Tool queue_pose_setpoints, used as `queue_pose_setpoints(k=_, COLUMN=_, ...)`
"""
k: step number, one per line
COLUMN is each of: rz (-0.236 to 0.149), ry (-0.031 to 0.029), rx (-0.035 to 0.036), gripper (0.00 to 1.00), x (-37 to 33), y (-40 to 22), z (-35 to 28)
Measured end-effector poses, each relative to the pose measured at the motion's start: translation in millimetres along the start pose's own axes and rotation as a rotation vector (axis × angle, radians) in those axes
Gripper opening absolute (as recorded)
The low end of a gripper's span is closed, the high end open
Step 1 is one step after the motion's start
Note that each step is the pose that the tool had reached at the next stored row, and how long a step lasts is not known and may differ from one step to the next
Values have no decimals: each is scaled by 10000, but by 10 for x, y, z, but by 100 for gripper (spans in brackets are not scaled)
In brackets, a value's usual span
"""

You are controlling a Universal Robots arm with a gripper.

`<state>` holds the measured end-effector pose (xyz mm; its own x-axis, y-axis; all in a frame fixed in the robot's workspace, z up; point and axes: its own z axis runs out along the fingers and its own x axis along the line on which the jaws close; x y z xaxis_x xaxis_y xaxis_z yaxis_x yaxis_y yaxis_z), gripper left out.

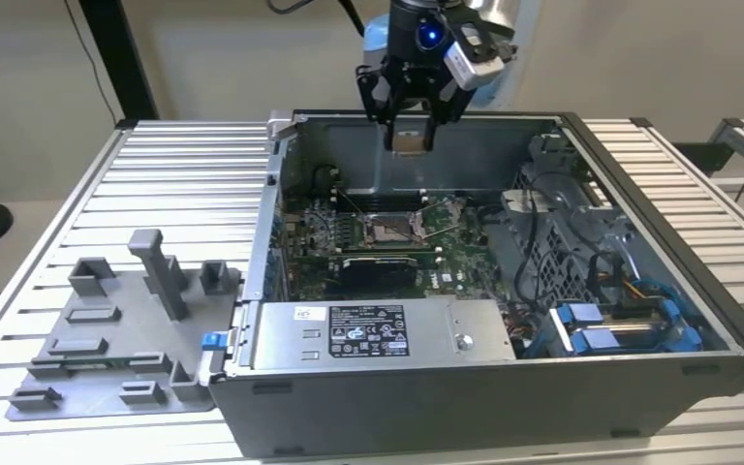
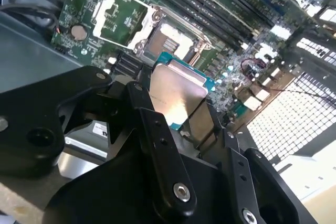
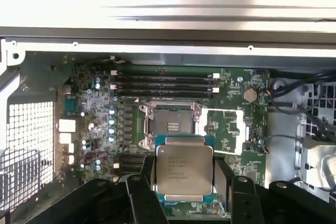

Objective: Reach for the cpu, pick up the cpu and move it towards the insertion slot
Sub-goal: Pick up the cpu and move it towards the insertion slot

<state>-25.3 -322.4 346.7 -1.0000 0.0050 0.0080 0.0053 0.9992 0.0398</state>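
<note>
My gripper (image 1: 410,124) hangs above the back wall of the open computer case (image 1: 256,242), shut on the cpu (image 1: 410,141). In both wrist views the cpu (image 3: 184,170) (image 2: 176,90) shows its pale silver face, clamped by its edges between the black fingers (image 3: 143,190) (image 2: 140,103). The insertion slot (image 1: 389,230) lies below on the green board, a square socket with a silver frame, a dark centre and its load plate swung open. It also appears in both wrist views as the insertion slot (image 3: 172,124) (image 2: 170,38), just beyond the held cpu and apart from it.
A grey fixture plate (image 1: 127,329) with upright blocks lies on the slatted table at the exterior view's left. Inside the case sit a power supply (image 1: 372,334), cables and blue drive carriers (image 1: 618,325). Memory slots (image 3: 163,85) run beside the socket.
</note>
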Motion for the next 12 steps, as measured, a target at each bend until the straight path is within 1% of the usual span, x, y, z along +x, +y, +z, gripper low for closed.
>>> queue_pose_setpoints(k=2, rz=-1, ry=-1, rx=0, gripper=0, x=9, y=52, z=20)
queue_pose_setpoints(k=5, rz=0, ry=-1, rx=2, gripper=0, x=15, y=97, z=45)
queue_pose_setpoints(k=8, rz=0, ry=1, rx=4, gripper=0, x=20, y=99, z=54)
queue_pose_setpoints(k=12, rz=0, ry=0, rx=3, gripper=0, x=47, y=99, z=58)
